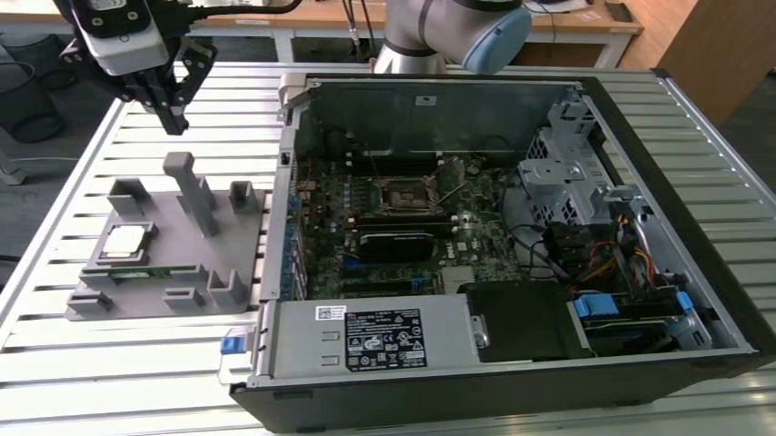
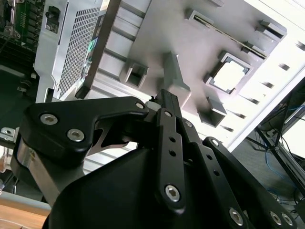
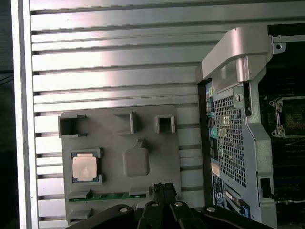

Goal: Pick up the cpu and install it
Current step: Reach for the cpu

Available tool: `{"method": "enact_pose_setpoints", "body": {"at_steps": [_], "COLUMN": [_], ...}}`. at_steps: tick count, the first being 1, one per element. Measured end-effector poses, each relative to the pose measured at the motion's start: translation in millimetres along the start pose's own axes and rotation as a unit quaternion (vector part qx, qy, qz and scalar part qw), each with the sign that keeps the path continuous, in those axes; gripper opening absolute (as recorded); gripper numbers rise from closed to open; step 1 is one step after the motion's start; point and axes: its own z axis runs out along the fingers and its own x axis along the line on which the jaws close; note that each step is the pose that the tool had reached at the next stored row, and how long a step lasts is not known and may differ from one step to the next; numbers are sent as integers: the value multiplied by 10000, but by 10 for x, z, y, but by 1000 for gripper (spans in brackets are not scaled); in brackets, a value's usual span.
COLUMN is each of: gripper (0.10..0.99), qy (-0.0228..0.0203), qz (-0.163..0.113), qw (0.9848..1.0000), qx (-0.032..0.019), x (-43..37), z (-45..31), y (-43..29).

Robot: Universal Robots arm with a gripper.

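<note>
At the exterior view's left, the black two-finger gripper (image 1: 174, 123) hangs clenched on nothing above the grey plastic fixture tray (image 1: 182, 227), apart from it. The cpu (image 1: 125, 241), a small flat square chip with a silvery-white top plate and thin darker rim, lies flat in a tray recess, just beside the long green memory stick (image 1: 140, 271). The tray rests on the slatted aluminium counter (image 1: 73, 363). To the right lies the open black computer case (image 1: 691, 182), with a brown wooden panel (image 1: 691, 36) behind. The first wrist view looks straight down on the cpu. The exterior view takes in the case interior with its black square socket (image 1: 406, 195).
</note>
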Motion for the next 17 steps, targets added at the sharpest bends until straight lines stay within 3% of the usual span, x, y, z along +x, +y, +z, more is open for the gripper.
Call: {"method": "enact_pose_setpoints", "body": {"at_steps": [17], "gripper": [106], "qy": [0], "qz": [0], "qw": [10000], "qx": [0], "x": [147], "z": [9], "y": [-35]}}
